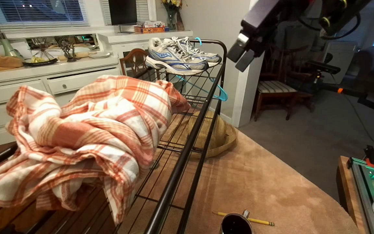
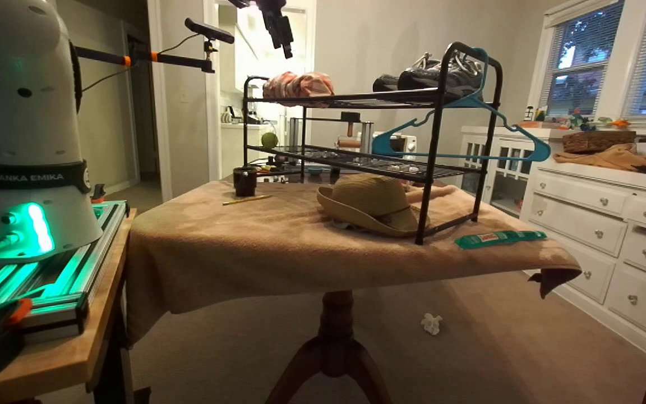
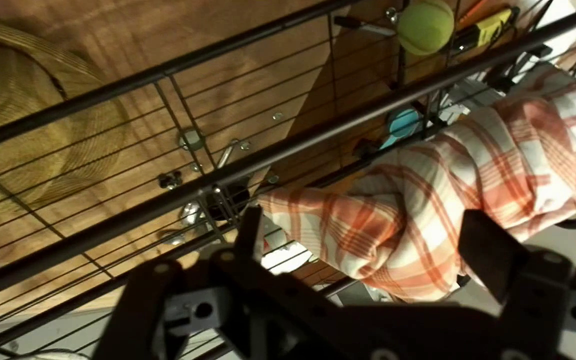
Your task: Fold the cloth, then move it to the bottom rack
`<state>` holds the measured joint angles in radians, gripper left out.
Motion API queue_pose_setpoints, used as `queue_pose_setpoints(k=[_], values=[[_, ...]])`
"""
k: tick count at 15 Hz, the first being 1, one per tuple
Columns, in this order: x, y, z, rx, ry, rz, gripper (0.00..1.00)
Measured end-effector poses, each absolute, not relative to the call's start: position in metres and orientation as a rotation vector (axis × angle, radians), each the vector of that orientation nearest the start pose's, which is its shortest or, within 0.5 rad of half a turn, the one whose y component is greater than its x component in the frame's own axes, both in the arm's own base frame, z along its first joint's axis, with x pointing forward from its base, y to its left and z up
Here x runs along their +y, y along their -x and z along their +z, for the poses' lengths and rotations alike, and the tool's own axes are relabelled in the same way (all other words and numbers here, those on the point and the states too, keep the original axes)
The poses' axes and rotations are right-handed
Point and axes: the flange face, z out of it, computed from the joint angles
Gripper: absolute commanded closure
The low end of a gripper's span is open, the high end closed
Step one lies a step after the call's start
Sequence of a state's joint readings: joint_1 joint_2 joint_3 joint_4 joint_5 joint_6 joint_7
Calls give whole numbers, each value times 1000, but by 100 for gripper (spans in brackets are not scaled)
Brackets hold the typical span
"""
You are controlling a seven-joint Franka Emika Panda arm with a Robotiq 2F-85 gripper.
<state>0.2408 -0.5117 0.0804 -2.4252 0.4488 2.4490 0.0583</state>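
A wooden pedestal table [image 2: 336, 317], draped with a soft tan blanket [image 2: 205, 252] that hangs over its edges, stands beside a white robot arm [image 2: 23, 106]. On it is a long black metal shelving unit [image 2: 431, 168] with a top tier [image 2: 407, 100] and, below that, a bottom rack [image 2: 393, 164] of thin black wires in a grid. A large orange-salmon and white plaid cloth [image 1: 89, 130] lies crumpled on the top tier, toward the table's far edge in an exterior view. A woven straw hat [image 2: 365, 196] sits on the blanket, partly beneath the shelving unit, toward the table's near edge in that view. At the unit's near end hangs a turquoise plastic hanger [image 2: 469, 101]. A pair of pale grey sneakers [image 1: 177, 60] with blue trim rests there on the top tier, apart from the cloth. The black two-fingered gripper [image 3: 362, 220] hangs high up, clear of the cloth, fingers spread wide. A flat green package [image 2: 499, 239] lies near the table's right corner. A dark cylindrical cup [image 2: 245, 182] stands toward the edge facing the arm. A yellow pencil [image 1: 261, 221] lies beside the cup.
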Motion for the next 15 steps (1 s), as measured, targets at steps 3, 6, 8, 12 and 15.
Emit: queue_pose_setpoints(k=[3,6,8,12,15], values=[[157,-440,555,29,2575,-625,0],[169,-461,552,-5,2532,-601,0],[172,-469,549,-7,2534,-591,0],[173,-472,548,-8,2535,-590,0],[171,-474,548,7,2524,-609,0]])
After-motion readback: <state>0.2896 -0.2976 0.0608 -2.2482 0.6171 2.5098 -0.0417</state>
